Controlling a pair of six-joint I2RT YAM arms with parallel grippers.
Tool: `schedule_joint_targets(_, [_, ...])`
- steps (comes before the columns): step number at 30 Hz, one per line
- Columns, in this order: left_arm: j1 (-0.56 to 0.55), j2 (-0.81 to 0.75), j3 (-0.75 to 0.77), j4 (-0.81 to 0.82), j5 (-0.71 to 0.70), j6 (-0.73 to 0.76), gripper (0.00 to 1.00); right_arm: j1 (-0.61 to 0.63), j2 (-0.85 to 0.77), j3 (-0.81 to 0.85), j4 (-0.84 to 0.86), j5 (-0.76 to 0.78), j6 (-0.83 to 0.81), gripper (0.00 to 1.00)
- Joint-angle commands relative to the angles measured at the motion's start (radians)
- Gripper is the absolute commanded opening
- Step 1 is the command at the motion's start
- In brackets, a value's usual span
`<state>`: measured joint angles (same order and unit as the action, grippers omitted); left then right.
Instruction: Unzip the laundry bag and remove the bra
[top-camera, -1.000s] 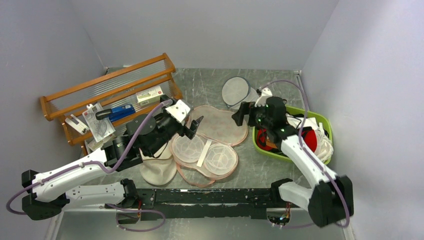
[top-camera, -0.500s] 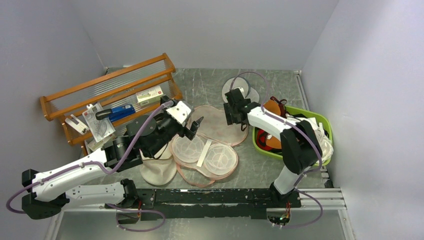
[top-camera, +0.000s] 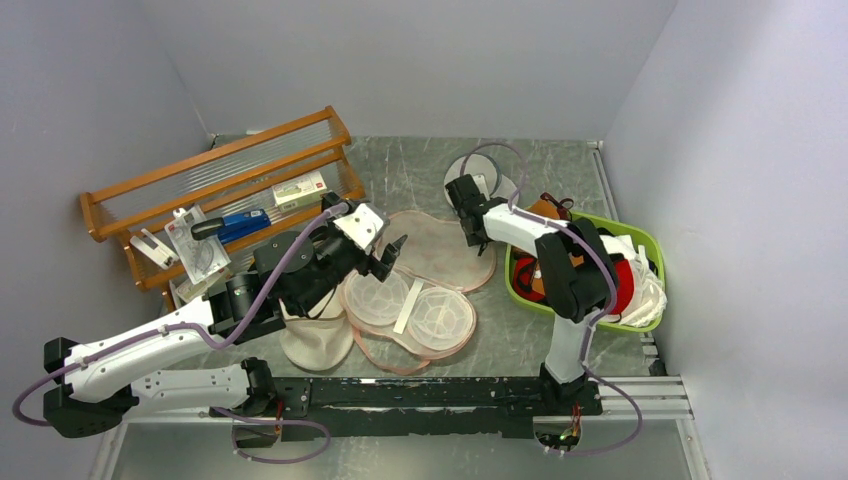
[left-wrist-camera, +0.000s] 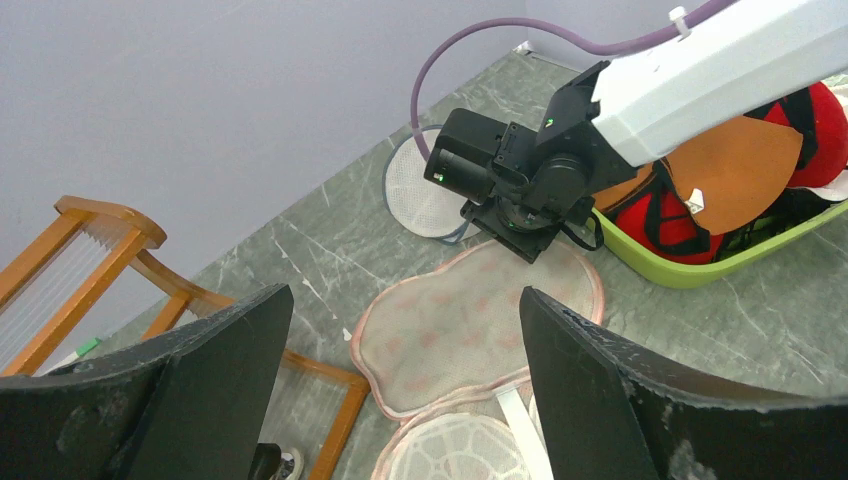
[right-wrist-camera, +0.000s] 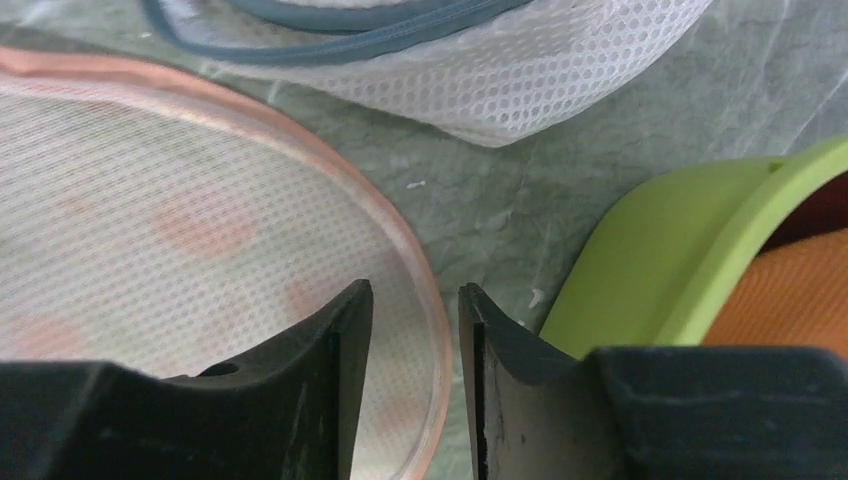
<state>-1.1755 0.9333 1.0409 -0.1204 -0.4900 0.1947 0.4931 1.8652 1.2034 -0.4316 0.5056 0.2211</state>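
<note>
The laundry bag (top-camera: 440, 250) lies unzipped on the table, its pale pink lid (left-wrist-camera: 480, 320) folded back and white mesh cups (top-camera: 410, 305) showing in the near half. The orange bra (top-camera: 545, 212) with black trim lies in the green basket (top-camera: 520, 290), also seen in the left wrist view (left-wrist-camera: 740, 170). My right gripper (top-camera: 472, 232) is low at the lid's right edge. Its jaws stand narrowly apart (right-wrist-camera: 415, 295) with the pink rim (right-wrist-camera: 400, 250) running between them. My left gripper (left-wrist-camera: 405, 300) hovers wide open over the bag's left side, holding nothing.
A round white mesh pouch (top-camera: 480, 170) lies behind the bag, close to the right gripper. Red garments share the basket (left-wrist-camera: 700, 270). A wooden rack (top-camera: 220, 190) with small items stands at the left, and a cream bag (top-camera: 315, 340) lies under the left arm.
My right arm came down to the bag lid's right edge, and its jaws narrowed around the rim. The left arm stayed still.
</note>
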Motion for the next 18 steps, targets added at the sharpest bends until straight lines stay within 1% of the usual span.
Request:
schedule_joint_targets(1, [-0.01,-0.007,0.043,-0.008,-0.021,0.011,0.96,-0.048,0.045,0.04,0.025,-0.018,-0.013,0.35])
schedule_joint_targets(4, [-0.011,-0.006,0.045,-0.01,-0.018,0.011,0.95,-0.071,0.054,0.039,0.044,-0.072,-0.014,0.33])
schedule_joint_targets(6, [-0.012,-0.007,0.045,-0.01,-0.019,0.01,0.95,-0.087,0.052,0.029,0.062,-0.148,-0.014,0.33])
schedule_joint_targets(10, [-0.014,-0.01,0.047,-0.012,-0.022,0.011,0.95,-0.153,0.033,-0.024,0.126,-0.41,0.001,0.32])
schedule_joint_targets(12, [-0.016,-0.012,0.047,-0.011,-0.022,0.011,0.95,-0.177,0.029,-0.048,0.156,-0.51,0.015,0.32])
schedule_joint_targets(13, [-0.016,-0.013,0.046,-0.011,-0.022,0.01,0.95,-0.183,0.031,-0.057,0.163,-0.536,0.021,0.31])
schedule_joint_targets(15, [-0.018,-0.014,0.046,-0.01,-0.022,0.011,0.95,-0.186,0.041,-0.057,0.16,-0.543,0.022,0.27])
schedule_joint_targets(18, [-0.019,-0.01,0.048,-0.014,-0.021,0.009,0.95,-0.186,0.064,-0.046,0.139,-0.519,0.019,0.18])
